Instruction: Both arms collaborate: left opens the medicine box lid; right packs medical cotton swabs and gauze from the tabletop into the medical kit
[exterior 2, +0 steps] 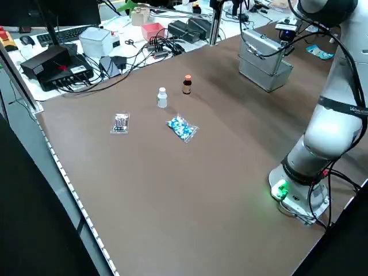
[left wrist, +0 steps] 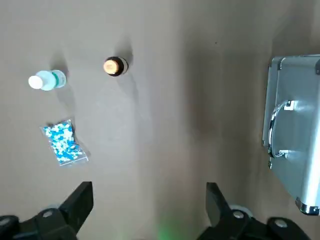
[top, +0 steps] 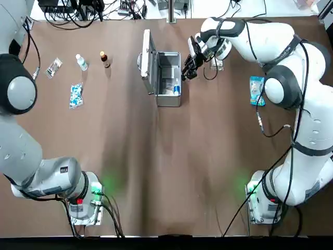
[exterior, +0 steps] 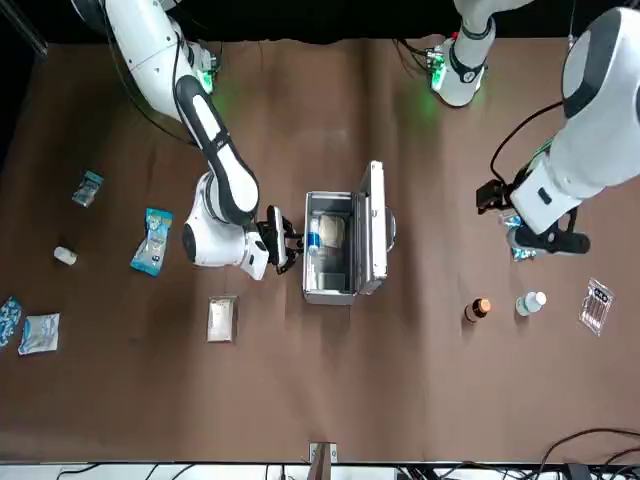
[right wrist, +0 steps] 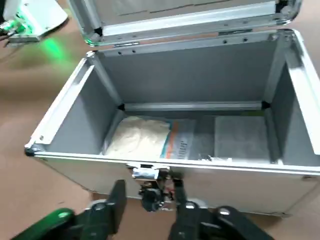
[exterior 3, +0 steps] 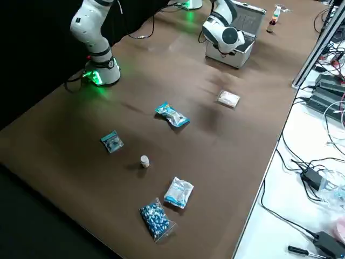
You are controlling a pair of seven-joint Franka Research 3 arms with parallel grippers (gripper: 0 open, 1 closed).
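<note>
Where the top view gives only the box (top: 168, 78), lid (top: 148, 62) raised, the right wrist view shows its contents: a pale pad (right wrist: 140, 137) beside a printed packet (right wrist: 181, 139), and a flat clear item (right wrist: 241, 137). Whether the pad is gauze I cannot tell.

My right end effector (right wrist: 149, 187) is at the box's latch side, fingers parted, nothing between them that I can confirm as held. My left end effector (exterior: 532, 222) is well apart from the box; the front view puts it above the blue-and-white bag (exterior: 522, 240), partly covering it. The left wrist view records its fingers wide, with that bag, the white bottle (left wrist: 47, 80) and the brown bottle (left wrist: 115, 66) in sight.

The clear packet (exterior: 597, 306), with stick-like contents, lies on the tabletop (exterior: 420, 380) near the bottles; I cannot confirm swabs. A white pack (exterior 3: 228, 99), largely hidden overhead by my right arm, shows fully from the right side. That view also shows a white packet (exterior 3: 178, 192) and capsule bag (exterior 3: 157, 219), both unseen from the top.
</note>
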